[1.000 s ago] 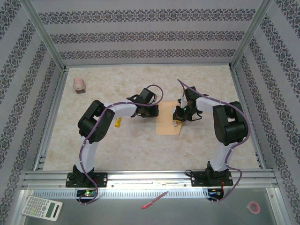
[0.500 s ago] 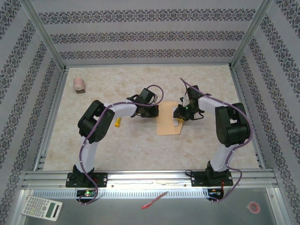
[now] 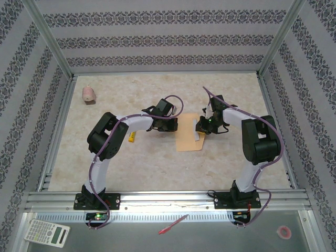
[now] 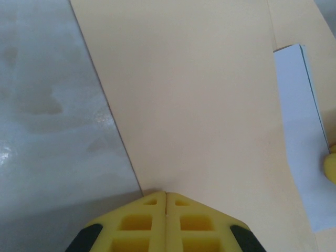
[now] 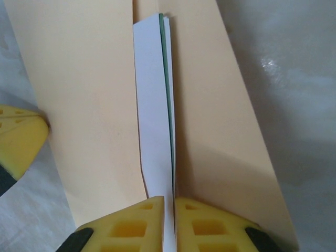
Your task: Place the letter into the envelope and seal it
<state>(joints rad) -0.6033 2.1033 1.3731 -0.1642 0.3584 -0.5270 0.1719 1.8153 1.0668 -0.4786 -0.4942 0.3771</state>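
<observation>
The left jaws are closed, their yellow tips pressed together at the edge of the envelope (image 4: 199, 105), where it meets the surface (image 4: 47, 105); whether they pinch the paper or only press it down, I cannot tell; the right jaws are closing on the near end of the letter (image 5: 153, 105), with the thin white sheet between the two pads. The letter lies along the middle of the envelope, between its body and what I take to be the open flap (image 5: 220, 131); how far it is inside, I cannot tell. I judge both papers light, thin and limp, easy to buckle or crease. The letter looks folded, smooth, with a dark green edge, probably a little slippery; I would hold it at its end, flat. The envelope is matt tan paper; the surface is pale, marbled, slightly glossy.
</observation>
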